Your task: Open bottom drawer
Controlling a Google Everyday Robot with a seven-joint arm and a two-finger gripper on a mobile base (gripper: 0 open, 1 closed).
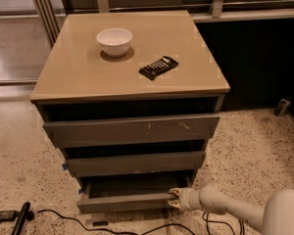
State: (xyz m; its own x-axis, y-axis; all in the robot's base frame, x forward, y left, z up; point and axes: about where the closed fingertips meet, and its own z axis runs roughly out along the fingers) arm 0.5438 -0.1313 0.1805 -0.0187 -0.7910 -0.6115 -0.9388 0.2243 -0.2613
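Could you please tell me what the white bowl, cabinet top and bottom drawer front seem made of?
The small white round bowl: likely glazed ceramic, glossy. The tan cabinet top: laminate or painted board, faint sheen. The narrow dark-grey bottom drawer front: matt painted board or metal. The end effector sits at its right end.
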